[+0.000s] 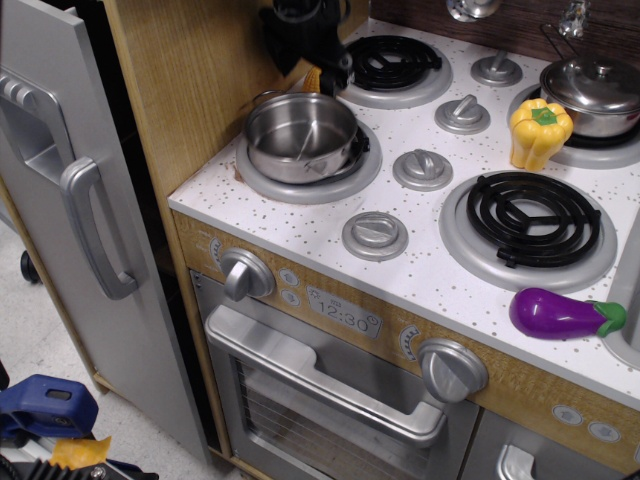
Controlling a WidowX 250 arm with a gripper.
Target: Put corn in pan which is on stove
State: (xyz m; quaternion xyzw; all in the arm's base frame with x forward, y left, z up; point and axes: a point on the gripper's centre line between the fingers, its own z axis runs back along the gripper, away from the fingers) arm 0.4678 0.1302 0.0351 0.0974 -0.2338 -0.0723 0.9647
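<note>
The shiny steel pan (292, 168) sits on the front-left burner of the stove (300, 228), empty, shifted left and slightly tilted. The corn (313, 79), a small yellow-orange piece, shows only partly, just behind the pan's far rim. My black gripper (307, 50) hangs right above the corn at the top of the view, close to the wooden side wall. Its fingers are dark and merge together, but they are open, not closed on the corn.
A yellow bell pepper (540, 132) stands beside a lidded steel pot (598, 90) at the back right. A purple eggplant (560, 313) lies at the front right. Bare coil burners sit at the back (392, 60) and front right (535, 218). A wooden wall (190, 90) rises left of the pan.
</note>
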